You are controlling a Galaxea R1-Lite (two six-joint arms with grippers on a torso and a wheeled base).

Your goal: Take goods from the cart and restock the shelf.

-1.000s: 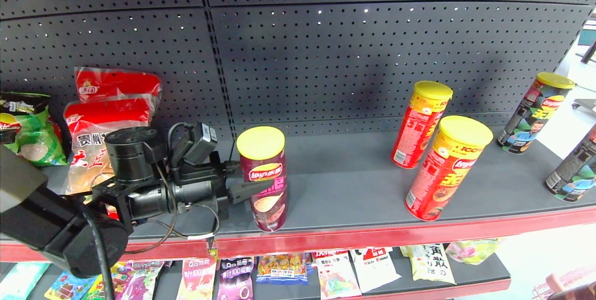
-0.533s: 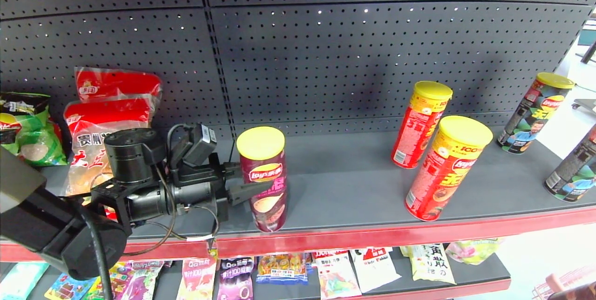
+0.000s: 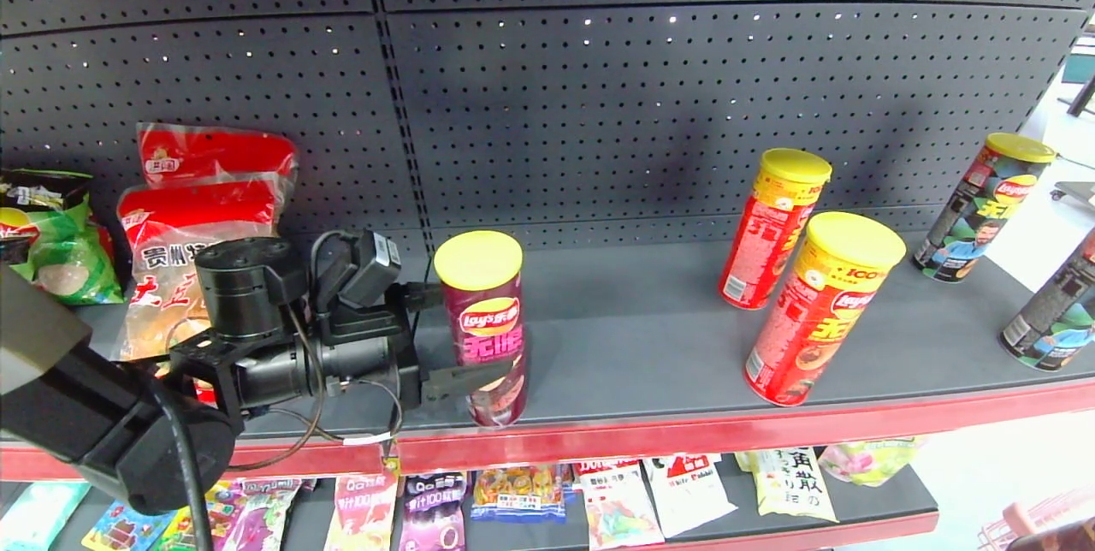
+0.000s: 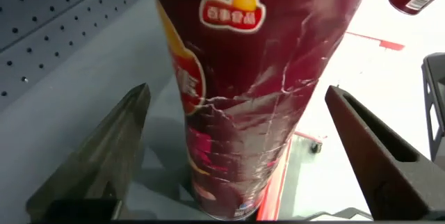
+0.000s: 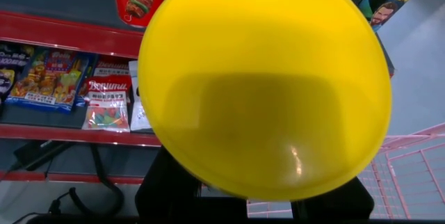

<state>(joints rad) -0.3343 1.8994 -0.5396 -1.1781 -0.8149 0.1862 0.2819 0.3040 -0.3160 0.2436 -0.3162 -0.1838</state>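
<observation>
A purple can (image 3: 479, 311) with a yellow lid is standing upright on the dark grey shelf (image 3: 650, 346), close to the shelf's red front edge. Its long axis is running straight up and down.

The left gripper (image 3: 483, 333) is reaching in level from the robot's left. Its fingers (image 4: 104, 161) are spreading wide, one passing behind the can and one in front. The left wrist view is showing clear gaps on both sides, so nothing is touching the can. The can is sitting squarely between the two fingers, so it looks as if the arm should pull back along its own line, toward the robot's left, to avoid clipping and tipping the tall can. The left arm is the nearer one by far.

In the right wrist view, a round yellow lid (image 5: 264, 85) is sitting very close to the camera, with the pink wire cart (image 5: 417, 172) showing beyond it. The right gripper's fingers are closed on the can beneath the lid.

Five cans are standing on the shelf:
- the purple can
- two red cans (image 3: 774, 230) (image 3: 821, 311) well apart from it to the right
- two dark cans (image 3: 982, 209) (image 3: 1048, 311) farther right

At the left end, two red bags (image 3: 214, 153) (image 3: 184, 251) and one green bag (image 3: 51, 251) are leaning against the pegboard back.
</observation>
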